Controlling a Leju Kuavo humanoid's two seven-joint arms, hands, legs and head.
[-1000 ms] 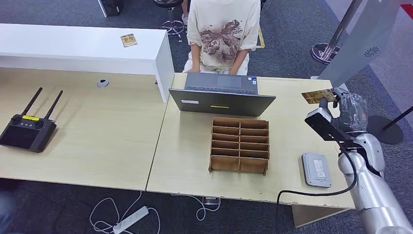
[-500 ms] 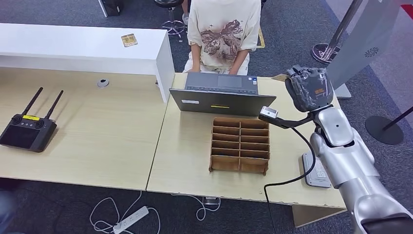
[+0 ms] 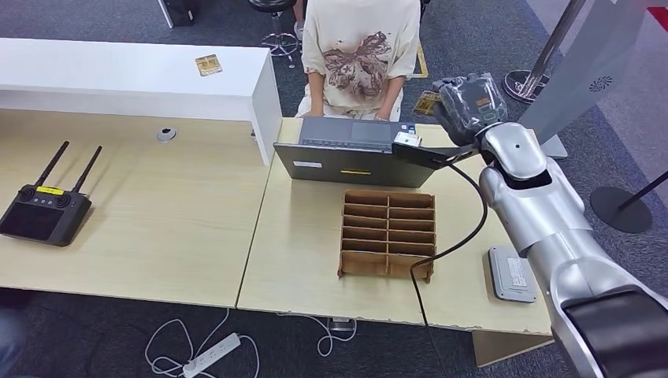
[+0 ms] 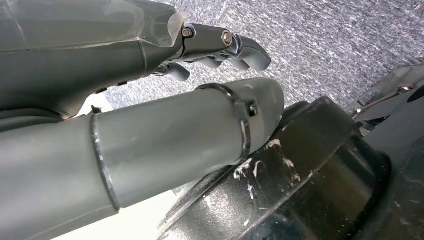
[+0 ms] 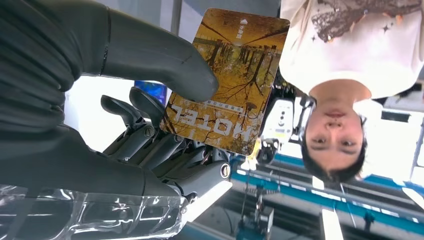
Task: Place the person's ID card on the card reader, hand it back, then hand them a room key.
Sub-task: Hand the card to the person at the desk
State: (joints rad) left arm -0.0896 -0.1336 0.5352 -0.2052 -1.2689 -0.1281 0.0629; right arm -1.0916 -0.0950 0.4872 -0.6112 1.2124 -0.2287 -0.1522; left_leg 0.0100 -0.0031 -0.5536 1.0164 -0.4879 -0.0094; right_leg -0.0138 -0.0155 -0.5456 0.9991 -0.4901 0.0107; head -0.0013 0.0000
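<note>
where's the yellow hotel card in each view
Head view: the yellow printed hotel key card peeks out left of the raised right hand, beyond the laptop.
Right wrist view: it fills the centre, pinched under the thumb.
Left wrist view: not in it.
Shared landmark: the person's white printed T-shirt.

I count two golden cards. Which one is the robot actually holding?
The hotel key card pinched in its right hand, held out toward the person; the other card lies on the white counter.

Even, bright overhead light is seen, with soft shadows; the wrist views are sharp, with bright blown-out patches behind.
</note>
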